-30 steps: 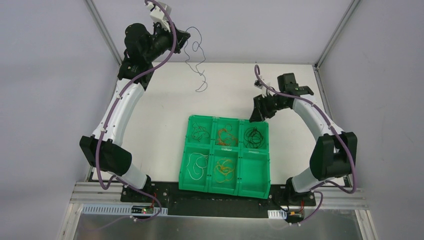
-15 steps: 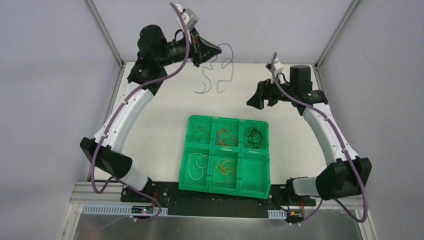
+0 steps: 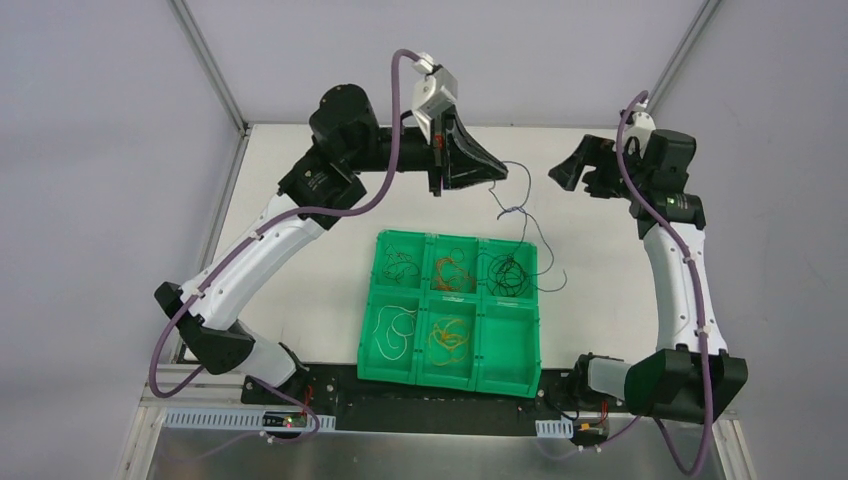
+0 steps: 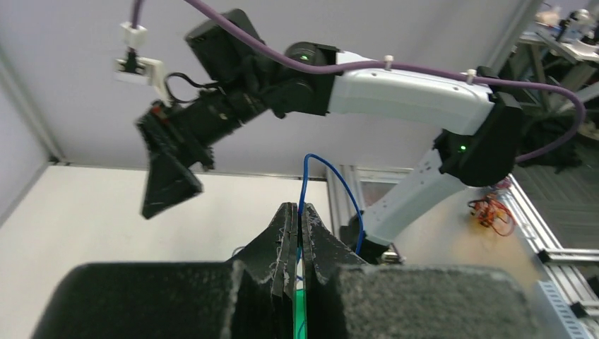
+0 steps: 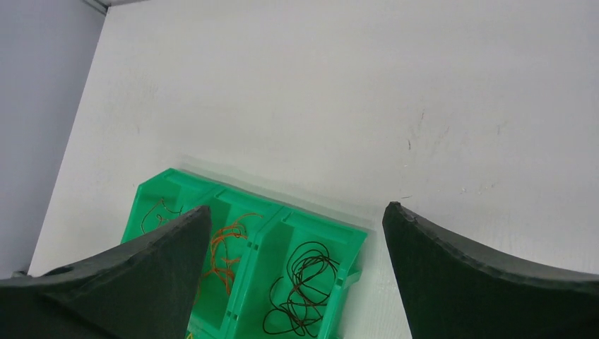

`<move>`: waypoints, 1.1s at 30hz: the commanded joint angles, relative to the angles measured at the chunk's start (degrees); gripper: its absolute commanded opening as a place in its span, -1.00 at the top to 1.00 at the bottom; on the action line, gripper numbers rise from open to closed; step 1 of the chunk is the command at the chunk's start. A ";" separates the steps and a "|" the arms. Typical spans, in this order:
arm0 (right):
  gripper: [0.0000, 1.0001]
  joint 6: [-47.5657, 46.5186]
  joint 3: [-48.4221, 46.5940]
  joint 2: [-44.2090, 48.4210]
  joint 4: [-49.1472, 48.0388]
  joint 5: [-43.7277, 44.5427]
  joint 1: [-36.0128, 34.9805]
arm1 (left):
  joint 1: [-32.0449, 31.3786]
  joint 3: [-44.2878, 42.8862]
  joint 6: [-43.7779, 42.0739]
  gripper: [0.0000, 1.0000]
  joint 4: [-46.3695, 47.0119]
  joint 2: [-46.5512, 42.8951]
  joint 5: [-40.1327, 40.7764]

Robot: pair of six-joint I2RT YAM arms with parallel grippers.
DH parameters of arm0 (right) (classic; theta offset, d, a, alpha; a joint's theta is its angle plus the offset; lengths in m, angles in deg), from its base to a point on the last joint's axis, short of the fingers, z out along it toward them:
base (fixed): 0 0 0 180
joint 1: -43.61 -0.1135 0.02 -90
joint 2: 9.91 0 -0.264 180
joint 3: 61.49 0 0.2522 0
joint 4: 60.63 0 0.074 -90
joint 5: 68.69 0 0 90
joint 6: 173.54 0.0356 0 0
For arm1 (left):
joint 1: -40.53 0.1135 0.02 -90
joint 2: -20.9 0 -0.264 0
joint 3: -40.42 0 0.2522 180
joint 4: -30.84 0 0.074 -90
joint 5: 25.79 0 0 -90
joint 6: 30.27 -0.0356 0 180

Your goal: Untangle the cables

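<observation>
My left gripper (image 3: pixel 499 177) is shut on a thin blue cable (image 3: pixel 513 210), which hangs from it over the far right corner of the green tray (image 3: pixel 478 378). In the left wrist view the jaws (image 4: pixel 298 206) are pressed together with the blue cable (image 4: pixel 306 180) rising out between them. The tray's compartments hold separate cables: reddish-brown (image 3: pixel 401 264), orange (image 3: pixel 454 271), black (image 3: pixel 508 274), white (image 3: pixel 394 331) and yellow-orange (image 3: pixel 449 337). My right gripper (image 3: pixel 564 174) is open and empty, raised right of the blue cable. In its wrist view (image 5: pixel 297 207) the black cables (image 5: pixel 302 290) lie below.
The tray's near right compartment (image 3: pixel 508 340) holds nothing. White tabletop (image 3: pixel 300 260) surrounds the tray. Metal frame posts (image 3: pixel 205 60) stand at the far corners. The right arm (image 4: pixel 402 92) crosses the left wrist view.
My left gripper has swung right and nearer with the blue cable, from the far left corner to above the tray's far edge. My right gripper has lifted and moved right and farther back.
</observation>
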 commanded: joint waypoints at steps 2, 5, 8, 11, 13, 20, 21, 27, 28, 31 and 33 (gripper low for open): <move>-0.92 3.76 -0.52 5.44 -3.30 1.06 0.83 | -6.24 2.34 1.63 1.00 2.35 -1.45 1.52; -0.93 3.39 0.42 7.27 -3.30 1.71 0.91 | -9.20 5.49 1.67 1.00 2.50 -1.52 2.21; -0.94 2.75 2.36 9.26 -3.88 1.84 1.00 | -12.22 7.80 2.18 1.00 2.30 -1.30 2.50; -0.94 2.64 4.15 10.97 -3.91 1.35 1.00 | -14.46 8.52 2.24 1.00 1.10 -1.26 2.90; -0.95 2.93 5.23 12.02 -3.92 0.93 1.00 | -15.08 9.07 2.20 1.00 -0.13 -1.47 3.31; -0.97 2.79 6.81 14.44 -3.32 -0.40 1.00 | -15.34 12.72 2.87 1.00 -0.84 -1.97 5.38; -0.97 2.55 6.80 14.56 -3.19 -0.43 1.00 | -15.34 12.60 2.83 1.00 -0.80 -1.72 5.74; -0.98 1.68 6.77 14.38 -2.59 -0.78 1.00 | -15.30 15.70 -2.17 1.00 -2.85 -0.58 7.94; -0.98 1.59 6.67 14.30 -2.53 -0.85 1.00 | -15.24 16.77 -3.48 1.00 -3.12 -0.57 8.34; -0.98 0.97 6.49 14.13 -1.95 -0.80 1.00 | -14.78 20.48 -6.89 1.00 -3.39 -0.66 9.78; -0.98 0.47 6.62 14.04 -1.63 -0.74 1.00 | -14.51 22.17 -9.18 1.00 -3.54 -0.58 10.97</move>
